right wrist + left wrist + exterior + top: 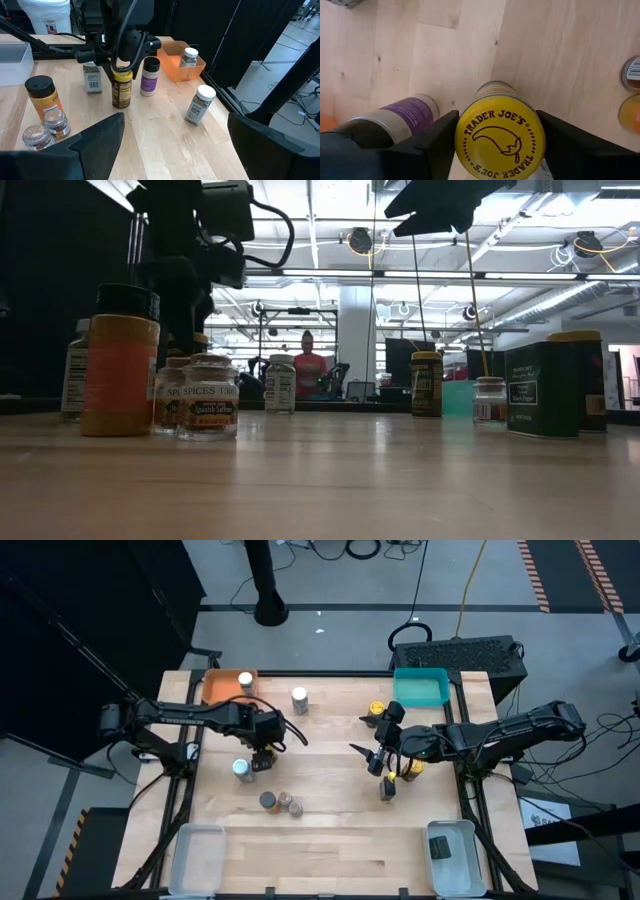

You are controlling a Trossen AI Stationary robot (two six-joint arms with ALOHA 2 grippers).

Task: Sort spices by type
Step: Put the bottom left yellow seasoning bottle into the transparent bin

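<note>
Pale wooden tabletop (340,840), grey floor with cables, left tool (500,145) straddled the yellow-lidded jar (500,142), grip unclear, right tool (175,145) spread wide.

Left gripper (263,752) over a jar (263,763) — right gripper (368,756) apart.

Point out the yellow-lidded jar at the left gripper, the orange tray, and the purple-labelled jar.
Yellow-lidded spice jar (500,137): left wrist view, centre of its lid.
Orange rectangular tray (217,688): high view, bare floor left of the jar inside.
Purple-labelled jar (149,80): right wrist view, its label.
</note>
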